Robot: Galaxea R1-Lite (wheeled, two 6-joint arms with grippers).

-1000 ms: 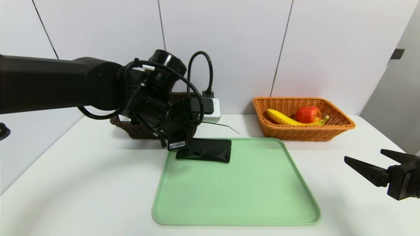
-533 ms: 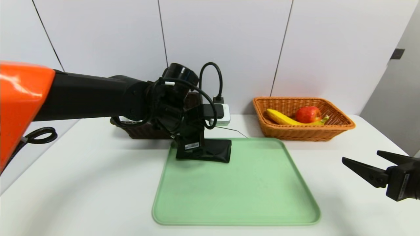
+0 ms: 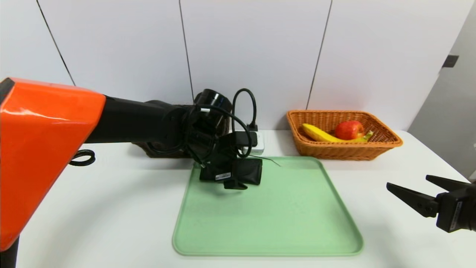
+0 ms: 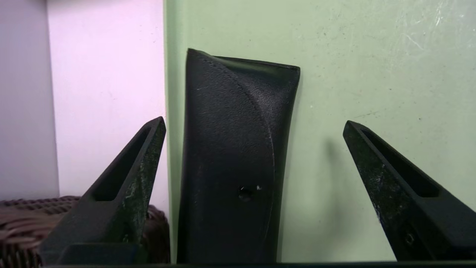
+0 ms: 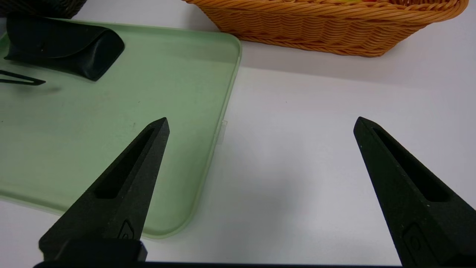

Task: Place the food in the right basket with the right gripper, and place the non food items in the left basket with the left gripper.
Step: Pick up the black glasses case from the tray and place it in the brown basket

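While our left hand (image 4: 254,128) hangs low over the far left corner of the green tray (image 3: 267,223), its two fingers (image 4: 126,186) stand spread wide to either side of the black pouch (image 4: 230,149), and neither one touches it. In the left wrist view the pouch lies flat on the tray with its curved flap and small snap facing up, one long side close along the tray's edge; one finger sits out over the white tabletop (image 3: 111,216) just past that edge, the other over bare tray. From our head view the pouch (image 3: 251,170) is partly covered by our left wrist and its cables, and the left hand (image 3: 232,182) points down and toward the right. Behind the arm we see only a sliver of the dark brown left basket (image 3: 148,152); what it holds we cannot tell. Far right on the tabletop stands the orange-tan right basket (image 3: 346,152), and in it lie the banana (image 3: 316,133) and the red apple (image 3: 349,129), touching each other. Our right hand (image 3: 407,182) is parked at the right edge above the tabletop, well apart from the tray's contents, its fingers (image 5: 122,190) likewise spread wide with nothing between them.
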